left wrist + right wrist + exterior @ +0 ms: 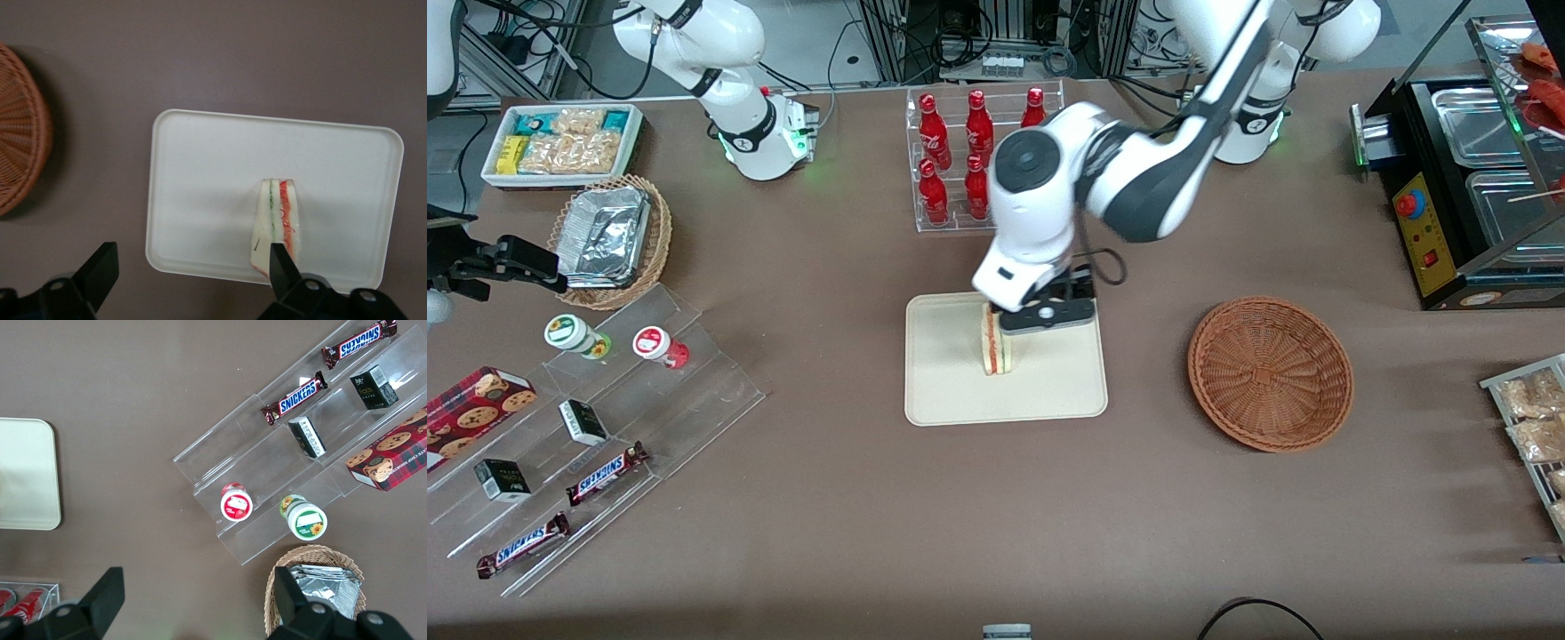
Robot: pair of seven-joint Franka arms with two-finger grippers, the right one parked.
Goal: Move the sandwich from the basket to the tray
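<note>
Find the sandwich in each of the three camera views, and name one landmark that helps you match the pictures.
Front view: the sandwich stands on edge on the tray, just under the gripper.
Left wrist view: the sandwich stands on the tray, one open gripper finger well above it.
Right wrist view: not visible; only part of the tray shows.
Shared landmark: the tray.

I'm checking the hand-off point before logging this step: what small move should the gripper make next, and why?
Probably move the gripper aside, away from the sandwich. The sandwich already stands on its edge on the tray, the basket is empty, and the fingers are spread wide with the fingertips well above the sandwich. A sideways move should not tip it over.
</note>
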